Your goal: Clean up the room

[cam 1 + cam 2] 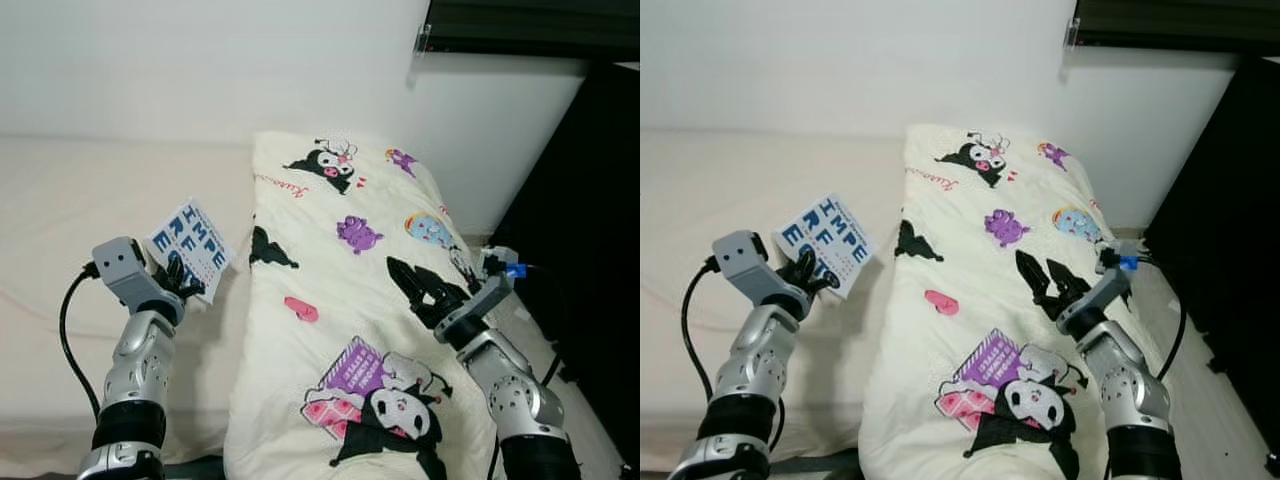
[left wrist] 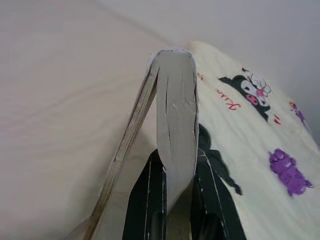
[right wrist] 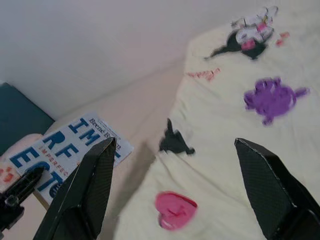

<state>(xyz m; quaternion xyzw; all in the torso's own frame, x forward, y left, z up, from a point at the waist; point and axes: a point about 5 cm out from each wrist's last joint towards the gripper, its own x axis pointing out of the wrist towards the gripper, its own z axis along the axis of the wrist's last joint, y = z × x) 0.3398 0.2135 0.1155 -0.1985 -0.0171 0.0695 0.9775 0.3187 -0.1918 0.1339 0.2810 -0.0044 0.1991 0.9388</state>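
A white book (image 1: 193,240) with big blue letters on its cover is held up over the bed, just left of the blanket. My left gripper (image 1: 183,277) is shut on its lower edge; in the left wrist view the two black fingers (image 2: 150,195) clamp the page block (image 2: 175,125) while one cover hangs apart. A cream blanket (image 1: 350,300) printed with cartoon figures lies folded lengthways on the bed's right side. My right gripper (image 1: 422,287) hovers open above the blanket's middle, its fingers (image 3: 85,190) spread wide with nothing between them.
The beige bed sheet (image 1: 60,220) stretches away to the left. A white wall (image 1: 200,70) runs behind the bed. Dark furniture (image 1: 590,250) stands close on the right, and a dark window blind hangs at the upper right.
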